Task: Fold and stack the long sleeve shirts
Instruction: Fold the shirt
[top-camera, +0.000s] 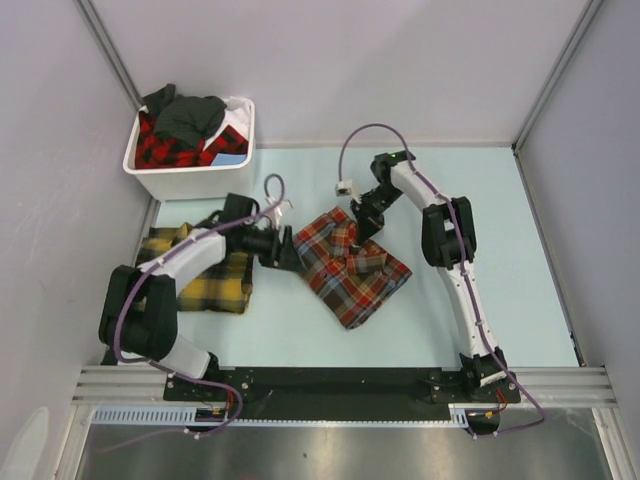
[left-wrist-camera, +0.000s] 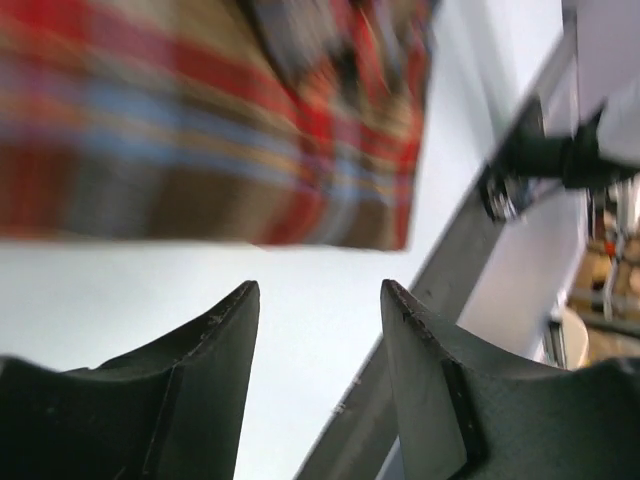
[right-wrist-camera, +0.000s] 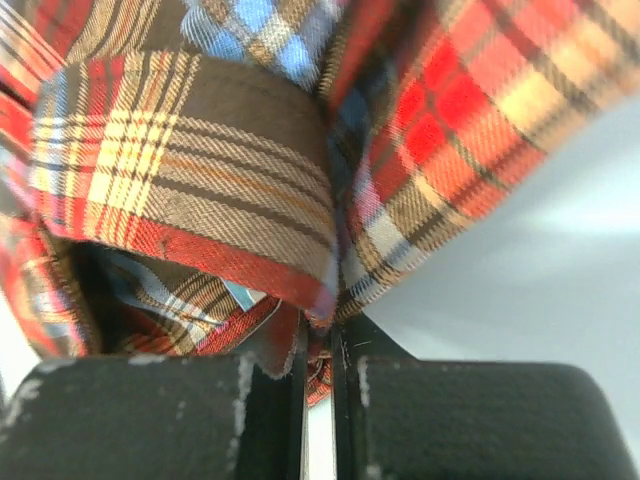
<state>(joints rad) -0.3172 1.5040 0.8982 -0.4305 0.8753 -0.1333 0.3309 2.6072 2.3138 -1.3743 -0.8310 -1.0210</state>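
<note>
The red-brown plaid shirt (top-camera: 350, 270) lies mid-worktop (top-camera: 300, 335). At its 12 o'clock edge the right pincer (right-wrist-camera: 318, 350) is clenched on a fold of its cloth. At its 9 o'clock the left pincer (left-wrist-camera: 320, 300) gapes, released. The yellow plaid shirt (top-camera: 215, 285) lies beyond, under the left arm.

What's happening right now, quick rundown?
Left gripper open, beside red-brown shirt. Right gripper shut on its fabric. Yellow shirt folded, left. Nothing blocking.
</note>
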